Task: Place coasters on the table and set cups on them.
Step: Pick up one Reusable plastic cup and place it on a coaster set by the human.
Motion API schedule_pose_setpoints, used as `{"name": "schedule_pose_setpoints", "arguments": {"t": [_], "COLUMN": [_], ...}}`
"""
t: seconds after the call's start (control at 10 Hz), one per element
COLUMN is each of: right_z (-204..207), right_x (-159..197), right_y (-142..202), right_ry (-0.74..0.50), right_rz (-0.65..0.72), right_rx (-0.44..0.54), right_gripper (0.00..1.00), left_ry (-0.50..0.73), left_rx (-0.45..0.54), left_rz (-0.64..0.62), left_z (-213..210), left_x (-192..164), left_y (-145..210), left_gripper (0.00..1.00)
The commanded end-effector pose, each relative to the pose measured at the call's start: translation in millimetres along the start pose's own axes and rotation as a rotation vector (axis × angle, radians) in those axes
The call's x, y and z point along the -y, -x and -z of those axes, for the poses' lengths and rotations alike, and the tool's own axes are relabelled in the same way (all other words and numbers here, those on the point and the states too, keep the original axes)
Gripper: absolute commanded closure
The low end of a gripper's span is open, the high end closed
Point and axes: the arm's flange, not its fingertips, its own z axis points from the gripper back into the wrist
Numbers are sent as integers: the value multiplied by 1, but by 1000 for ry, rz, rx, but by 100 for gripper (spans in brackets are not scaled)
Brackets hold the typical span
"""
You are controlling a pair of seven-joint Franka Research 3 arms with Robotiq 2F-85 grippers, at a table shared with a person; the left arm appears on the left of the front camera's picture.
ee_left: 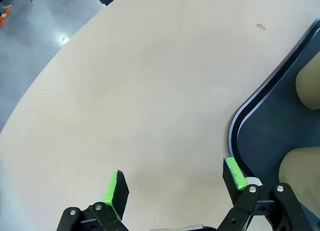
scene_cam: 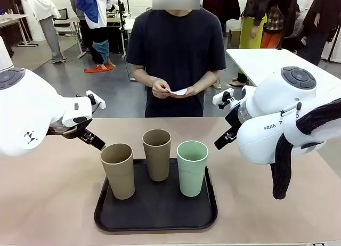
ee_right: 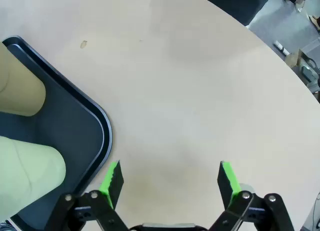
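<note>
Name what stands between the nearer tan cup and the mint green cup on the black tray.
The second tan cup, set slightly farther back on the tray, as the front view shows.

Coasters [scene_cam: 179,91]: count untellable. Cups [ee_right: 20,91]: cropped at my wrist views' edges.
</note>
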Motion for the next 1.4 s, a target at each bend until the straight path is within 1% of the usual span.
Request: {"name": "schedule_pose_setpoints", "arguments": {"t": [0.0, 1.1, 1.2, 1.3], "right_z": [0, 0, -40, -80], "right_x": [0, 0, -4, -7], "right_y": [0, 0, -20, -42], "right_ry": [0, 0, 65, 101], "right_rz": [-1, 0, -32, -69], "right_rx": [0, 0, 75, 69], "right_gripper": [0, 0, 0, 0], "left_ry": [0, 0, -22, -13], "left_rx": [0, 0, 7, 10], "left_rz": [0, 0, 45, 52], "left_z": [0, 0, -39, -79], "left_x": [0, 0, 4, 1], "left_y": [0, 0, -18, -42], "left_gripper": [0, 0, 0, 0]}}
